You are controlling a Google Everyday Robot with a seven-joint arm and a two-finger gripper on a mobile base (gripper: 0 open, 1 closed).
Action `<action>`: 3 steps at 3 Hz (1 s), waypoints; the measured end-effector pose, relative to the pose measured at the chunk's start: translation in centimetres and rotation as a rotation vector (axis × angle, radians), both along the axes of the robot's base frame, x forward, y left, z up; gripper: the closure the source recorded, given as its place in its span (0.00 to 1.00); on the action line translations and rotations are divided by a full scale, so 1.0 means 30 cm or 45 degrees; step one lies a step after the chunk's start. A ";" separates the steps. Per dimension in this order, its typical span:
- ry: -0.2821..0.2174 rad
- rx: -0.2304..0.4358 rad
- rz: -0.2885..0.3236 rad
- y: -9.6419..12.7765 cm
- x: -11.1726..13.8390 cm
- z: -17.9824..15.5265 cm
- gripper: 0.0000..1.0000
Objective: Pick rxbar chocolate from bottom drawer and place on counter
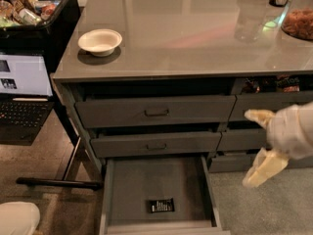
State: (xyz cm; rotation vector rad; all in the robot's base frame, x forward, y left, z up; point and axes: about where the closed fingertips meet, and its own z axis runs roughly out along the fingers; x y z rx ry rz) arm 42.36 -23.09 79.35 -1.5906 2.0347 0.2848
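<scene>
The rxbar chocolate [162, 205], a small black bar with white lettering, lies flat on the floor of the open bottom drawer [146, 185], near its front edge. My gripper [259, 146] is at the right, in front of the right-hand drawers, level with the middle drawer and well to the right of and above the bar. Its two pale fingers [265, 167] are spread apart with nothing between them. The glossy grey counter [195, 38] spreads above the drawers.
A white bowl [100, 41] sits on the counter's left front. A clear container [250, 13] and a jar of snacks [298, 18] stand at the back right. A black bin of packets [34, 13] and a laptop [24, 89] are at the left.
</scene>
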 end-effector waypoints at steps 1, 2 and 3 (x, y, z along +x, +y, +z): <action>-0.038 0.194 -0.005 0.046 -0.023 -0.272 0.00; -0.107 0.381 -0.050 0.140 0.032 -0.480 0.00; -0.148 0.393 -0.099 0.137 0.087 -0.539 0.00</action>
